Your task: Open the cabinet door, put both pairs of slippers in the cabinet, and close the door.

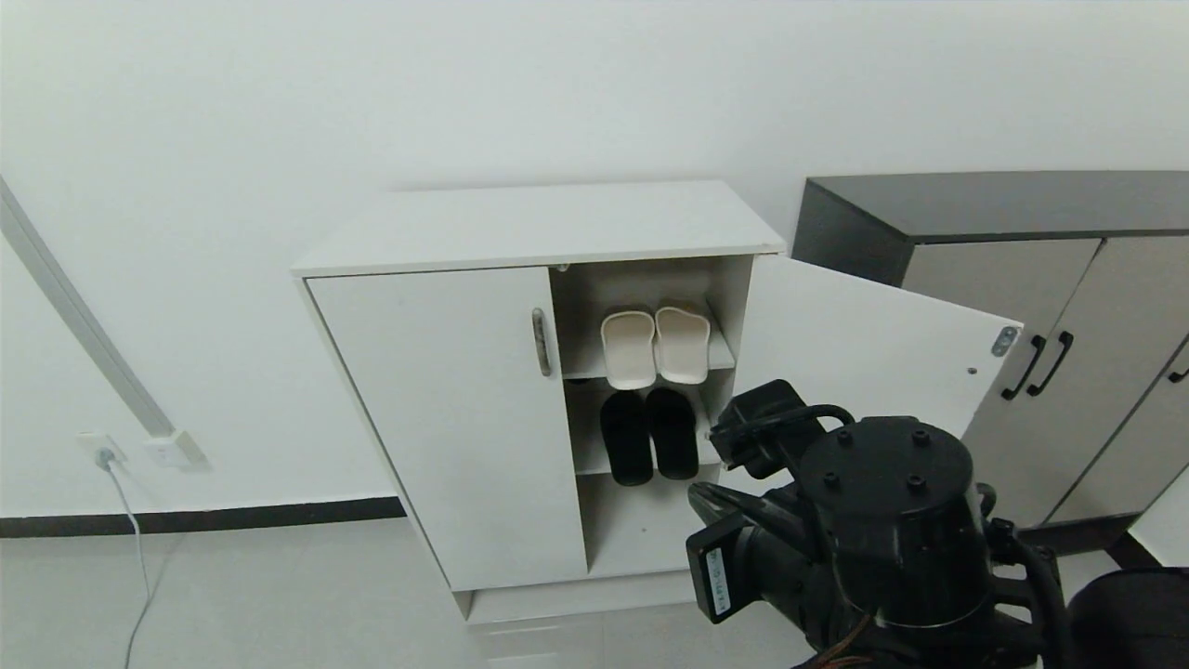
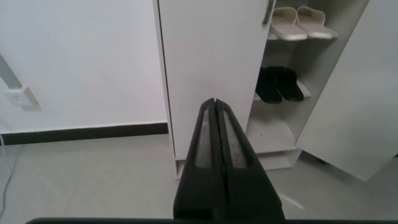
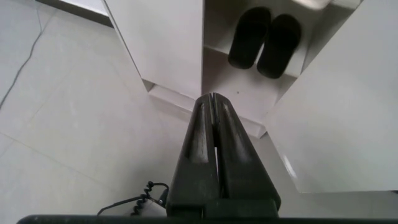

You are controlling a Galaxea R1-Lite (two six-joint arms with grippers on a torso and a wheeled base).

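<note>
I'm looking at the white cabinet (image 1: 539, 228) with its right door (image 1: 855, 344) swinging wide open toward the grey cabinet (image 1: 1022, 279) beside it, while the left door (image 1: 446, 418) is sitting closed, its handle (image 1: 541, 342) at the inner edge. Both pairs are lying inside already: the white slippers (image 1: 655, 346) are resting side by side on the upper shelf, and the black slippers (image 1: 648, 435) are sitting on the shelf directly below them, toes pointing inward. The left gripper (image 2: 214, 106) is hanging in front of the closed left door with its fingers pressed flat together, gripping nothing. The right gripper (image 3: 212, 98) is hovering over the tiled floor (image 3: 74, 124), aiming at the cabinet's bottom compartment, fingers likewise squeezed together and carrying nothing, with the open door just beside it.
</note>
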